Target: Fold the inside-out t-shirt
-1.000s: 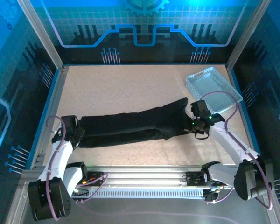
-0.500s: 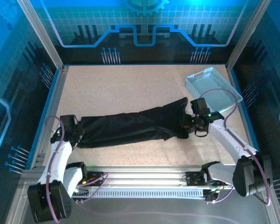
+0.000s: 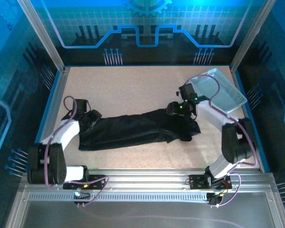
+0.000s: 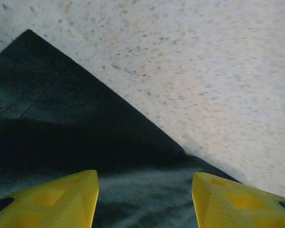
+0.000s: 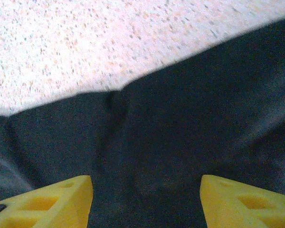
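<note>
Starting at the left: got the left gripper (image 3: 91,118) down at the left end of the inside-out t-shirt (image 3: 133,129), released, with both yellow fingertips (image 4: 52,199) spread wide over the black cloth in the wrist view. Could be hovering or just barely touching there, hard to call from this angle. Can see a straight diagonal edge of the fabric running up to a corner, with speckled table (image 3: 133,85) beyond it.

Moving along: shirt bunched into a long narrow band lying across the middle of the table, left end a bit nearer the bases, right end lumpier and wider.

Then the right gripper (image 3: 174,108) at the far edge of that right end, also let go, yellow fingers (image 5: 42,202) wide apart over dark fabric, nothing pinched.

Far right: light grey perforated tray (image 3: 230,92) in the back right corner, askew to the table edges, near the shirt but not touching it.
</note>
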Controlling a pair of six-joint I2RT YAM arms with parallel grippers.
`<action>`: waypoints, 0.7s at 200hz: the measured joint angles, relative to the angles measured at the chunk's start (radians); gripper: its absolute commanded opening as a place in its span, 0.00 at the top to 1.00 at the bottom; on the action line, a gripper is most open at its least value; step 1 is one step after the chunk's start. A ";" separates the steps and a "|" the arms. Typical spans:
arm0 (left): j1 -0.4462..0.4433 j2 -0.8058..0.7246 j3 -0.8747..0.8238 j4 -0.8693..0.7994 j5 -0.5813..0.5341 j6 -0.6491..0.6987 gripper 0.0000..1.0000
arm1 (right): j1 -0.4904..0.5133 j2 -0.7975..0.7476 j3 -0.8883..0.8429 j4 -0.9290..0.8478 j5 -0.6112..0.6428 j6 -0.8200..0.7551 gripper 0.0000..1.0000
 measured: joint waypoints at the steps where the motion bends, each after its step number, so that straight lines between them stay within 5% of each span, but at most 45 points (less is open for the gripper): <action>1: 0.000 0.003 -0.001 0.003 0.002 0.000 0.43 | 0.000 0.004 0.002 0.003 -0.002 0.000 0.39; 63: 0.096 0.163 -0.024 0.193 0.086 -0.006 0.39 | -0.112 0.285 0.132 0.069 -0.023 0.025 0.45; 140: 0.171 0.123 -0.022 0.163 0.100 0.008 0.31 | -0.195 0.276 0.130 0.083 0.024 0.060 0.44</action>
